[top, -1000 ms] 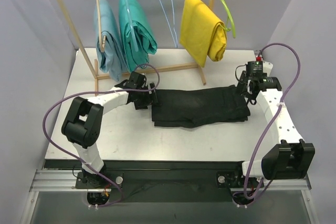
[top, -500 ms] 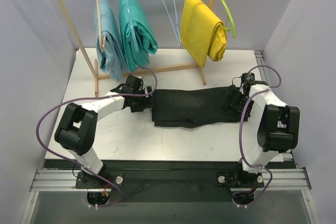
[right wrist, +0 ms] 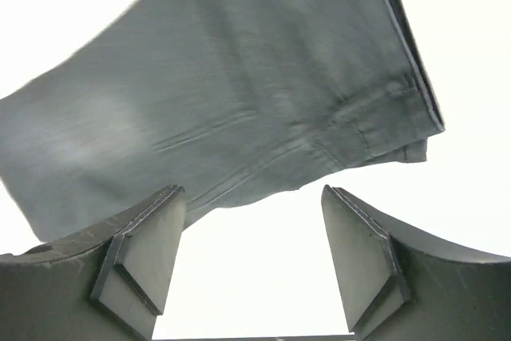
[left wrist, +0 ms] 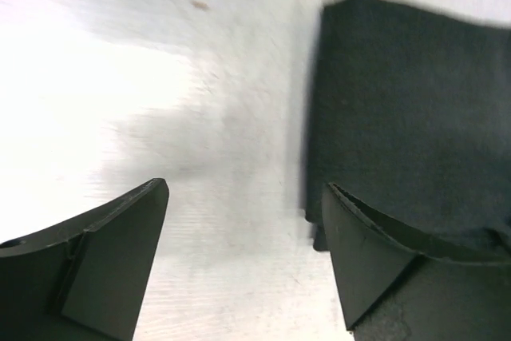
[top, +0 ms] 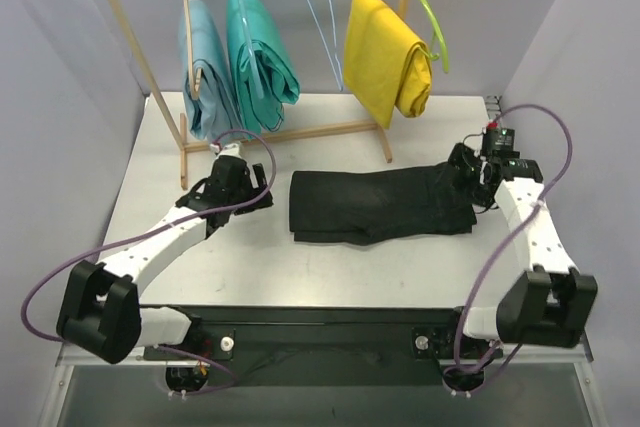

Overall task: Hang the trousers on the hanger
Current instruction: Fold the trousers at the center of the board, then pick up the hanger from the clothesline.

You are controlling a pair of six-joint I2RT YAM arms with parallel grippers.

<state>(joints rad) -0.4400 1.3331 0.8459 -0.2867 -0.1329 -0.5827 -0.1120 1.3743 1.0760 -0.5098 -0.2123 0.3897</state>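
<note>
The black trousers [top: 380,203] lie folded flat in the middle of the white table. The hanger [top: 318,9], thin light-blue wire, hangs bare on the rack rail at the back. My left gripper [top: 259,193] is just left of the trousers' left edge, apart from it. In the left wrist view this gripper [left wrist: 245,188] is open over bare table, with the trousers [left wrist: 407,101] to its right. My right gripper [top: 459,175] is at the trousers' right end. In the right wrist view it [right wrist: 251,191] is open and empty, the trousers [right wrist: 223,93] just beyond its fingertips.
A wooden rack [top: 300,133] stands across the back of the table [top: 250,267]. It holds a pale-blue garment [top: 205,72] on a wooden hanger, teal trousers [top: 262,52], and yellow trousers [top: 385,55] on a lime-green hanger [top: 425,7].
My left arm has drawn back to the left, off the trousers' edge. The right arm has swung around at the trousers' right end. The trousers lie as before.
</note>
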